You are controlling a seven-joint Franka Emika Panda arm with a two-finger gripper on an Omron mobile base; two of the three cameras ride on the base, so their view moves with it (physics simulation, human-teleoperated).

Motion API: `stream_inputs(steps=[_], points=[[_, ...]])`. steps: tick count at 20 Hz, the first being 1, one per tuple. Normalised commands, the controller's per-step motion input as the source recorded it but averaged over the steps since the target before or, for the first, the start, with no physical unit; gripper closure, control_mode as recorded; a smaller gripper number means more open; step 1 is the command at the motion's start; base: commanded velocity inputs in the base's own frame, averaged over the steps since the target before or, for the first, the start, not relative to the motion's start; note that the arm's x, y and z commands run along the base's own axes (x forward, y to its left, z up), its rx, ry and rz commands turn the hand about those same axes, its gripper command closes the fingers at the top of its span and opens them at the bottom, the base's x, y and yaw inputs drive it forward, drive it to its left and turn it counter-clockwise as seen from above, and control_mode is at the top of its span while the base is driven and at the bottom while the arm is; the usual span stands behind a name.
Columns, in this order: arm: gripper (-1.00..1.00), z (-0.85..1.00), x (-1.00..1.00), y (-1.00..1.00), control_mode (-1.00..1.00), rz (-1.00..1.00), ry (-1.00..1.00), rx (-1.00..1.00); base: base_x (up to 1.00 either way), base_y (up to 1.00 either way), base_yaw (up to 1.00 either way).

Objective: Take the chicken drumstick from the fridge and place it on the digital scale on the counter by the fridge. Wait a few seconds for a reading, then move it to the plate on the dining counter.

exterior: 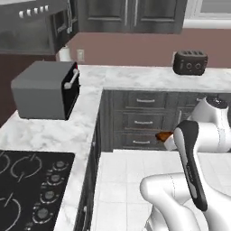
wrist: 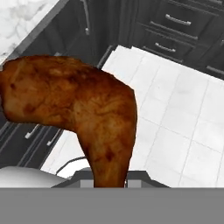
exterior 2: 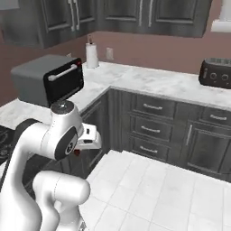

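Hand view: chicken drumstick (wrist: pixel 83 113) fills the near field, thin bone end down between the tool's tips at the bottom edge, thick end up and to the left. Tool (wrist: pixel 109 181) clenched on the drumstick. Below and beyond it, white tiled floor (wrist: pixel 175 127) and dark drawer fronts (wrist: pixel 175 30).

Left base view: white arm (exterior: pixel 191 153) rises at near right. A small orange-brown bit of the drumstick (exterior: pixel 163 136) shows just left of the arm's dark-banded link, held over the floor in front of the drawers, well clear of any bench. Near left, black cooktop (exterior: pixel 31 189) set in the marble bench (exterior: pixel 49 131).

Farther along that bench, grey toaster oven (exterior: pixel 45 89) with a white handle. At the far corner, paper towel roll (exterior: pixel 65 54) by the wall. Far right on the back bench, dark toaster (exterior: pixel 190 62). Dark cabinets (exterior: pixel 131 16) above.

Right base view: arm at near left, hand pointing right over the floor; a small reddish bit shows under it.
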Motion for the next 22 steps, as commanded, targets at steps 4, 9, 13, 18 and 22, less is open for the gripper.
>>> stream_inputs(steps=[4,9,13,18,22], points=[[1.00,0.00,0.00,0.00,1.00,0.00,0.00,0.00,0.00,-0.01,-0.93],[1.00,0.00,0.00,0.00,1.00,0.00,0.00,0.00,0.00,-0.01,-0.93],[1.00,0.00,0.00,0.00,1.00,0.00,0.00,0.00,0.00,-0.01,-0.93],[1.00,0.00,0.00,0.00,1.00,0.00,0.00,0.00,0.05,0.00,-0.90],[1.00,0.00,0.00,0.00,1.00,0.00,0.00,0.00,0.20,0.00,-0.86]])
